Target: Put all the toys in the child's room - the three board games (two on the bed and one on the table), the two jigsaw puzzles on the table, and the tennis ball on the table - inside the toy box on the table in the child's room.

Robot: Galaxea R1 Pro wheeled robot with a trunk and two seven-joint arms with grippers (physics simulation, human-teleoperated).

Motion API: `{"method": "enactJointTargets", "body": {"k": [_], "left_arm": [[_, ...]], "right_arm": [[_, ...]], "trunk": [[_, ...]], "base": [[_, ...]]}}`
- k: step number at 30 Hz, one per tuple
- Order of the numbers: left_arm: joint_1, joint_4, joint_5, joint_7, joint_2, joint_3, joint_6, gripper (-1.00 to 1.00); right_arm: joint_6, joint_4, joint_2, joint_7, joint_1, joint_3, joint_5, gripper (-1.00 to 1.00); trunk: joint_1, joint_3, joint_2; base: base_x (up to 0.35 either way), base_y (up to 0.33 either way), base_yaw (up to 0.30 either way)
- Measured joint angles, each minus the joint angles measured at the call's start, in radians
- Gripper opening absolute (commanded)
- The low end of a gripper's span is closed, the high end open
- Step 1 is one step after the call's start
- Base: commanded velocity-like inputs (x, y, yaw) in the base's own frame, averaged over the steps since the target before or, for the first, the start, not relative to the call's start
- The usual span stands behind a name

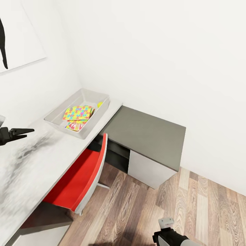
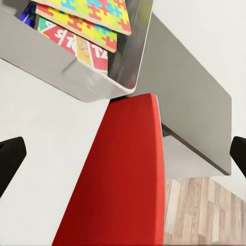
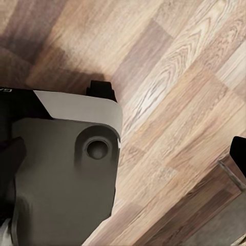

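Hovering over the long pale table [image 1: 30, 164], the left gripper [image 1: 24, 132] shows its two dark fingers spread wide in its own wrist view, with nothing between them. The toy box [image 1: 54, 118] sits toward the far end of the table, near the corner where it meets the dark grey cabinet section [image 1: 147, 133], and it is already loaded: jigsaw puzzles [image 1: 78, 112] on top, the SKIP-BO box [image 1: 73, 126] peeking out beneath at the near wall, and a speck of yellow-green at the far wall that is probably the tennis ball [image 1: 100, 104], though it is too small to be sure. A blue corner [image 2: 26, 14] shows under the stack in the left wrist view, possibly the small blue game. The right gripper [image 1: 165, 225] hangs low over the wood floor [image 1: 191, 205], well away from the table; its fingers are apart. The risks from here, as I judge them: any left-arm sweep toward the tray could catch its flared rim and shove it toward the table's front edge, right above the red chair [image 1: 80, 177]. The stack inside leans unevenly, so a nudge might slide a puzzle over the wall. And turning the base could swing the low right arm into the chair or cabinet.
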Motion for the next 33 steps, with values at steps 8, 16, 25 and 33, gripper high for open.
{"method": "enactJointTargets", "body": {"k": [8,16,25,33], "left_arm": [[0.0,0.001,-0.001,0.0,0.009,-0.008,0.0,1.0],[-0.001,0.001,-0.001,0.0,0.011,-0.011,0.0,1.0],[-0.001,0.001,-0.001,0.0,0.011,-0.011,0.0,1.0],[-0.001,0.001,0.0,0.0,0.011,-0.011,0.0,1.0]], "right_arm": [[0.0,0.0,0.0,0.0,0.0,-0.001,0.0,1.0],[-0.001,0.0,0.0,0.0,0.0,-0.001,0.0,1.0],[-0.001,0.0,-0.001,0.0,0.0,-0.002,0.0,1.0],[-0.002,-0.001,-0.004,0.002,0.0,-0.002,0.0,1.0]], "trunk": [[0.0,0.0,0.0],[0.0,0.0,0.0],[0.0,0.0,0.0],[0.0,0.0,0.0]], "base": [[-0.176,0.0,0.0],[-0.041,0.0,-0.131],[-0.007,0.0,-0.277],[-0.217,0.0,-0.286]]}}
